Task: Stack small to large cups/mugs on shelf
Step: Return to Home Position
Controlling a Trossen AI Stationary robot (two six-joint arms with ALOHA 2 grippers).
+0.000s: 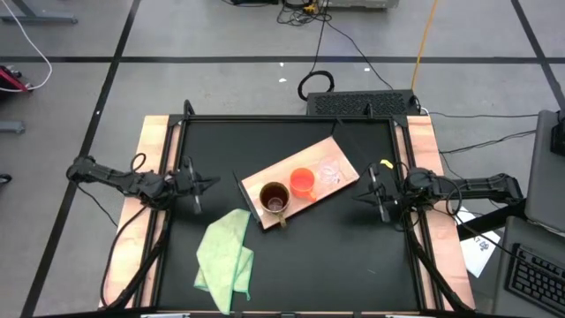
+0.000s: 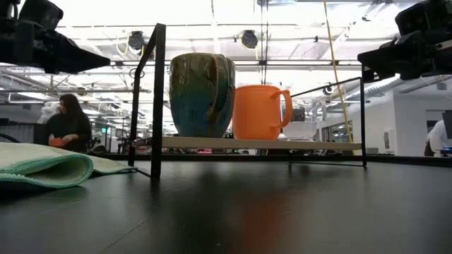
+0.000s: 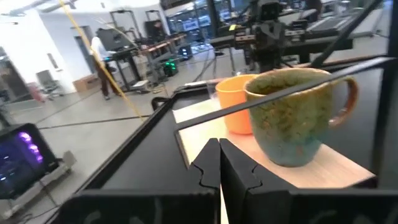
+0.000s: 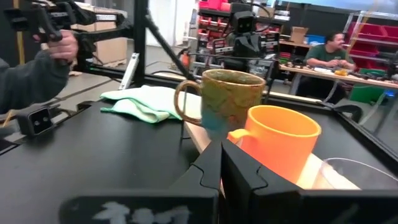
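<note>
One brown mug [image 1: 274, 200], one orange mug [image 1: 303, 182], one glass cup [image 1: 331, 172], one shelf [image 1: 281, 170], one cloth [image 1: 225, 252].

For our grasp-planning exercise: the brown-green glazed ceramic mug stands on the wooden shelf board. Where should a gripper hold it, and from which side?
Probably its handle, from above: the brown-green glazed ceramic mug stands upright, and the handle juts toward the table's front, away from the orange handled mug close beside it on the light-wood shelf board.

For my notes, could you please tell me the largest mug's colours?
Large glazed mug: mottled olive-brown above, teal-blue below; low view.
</note>
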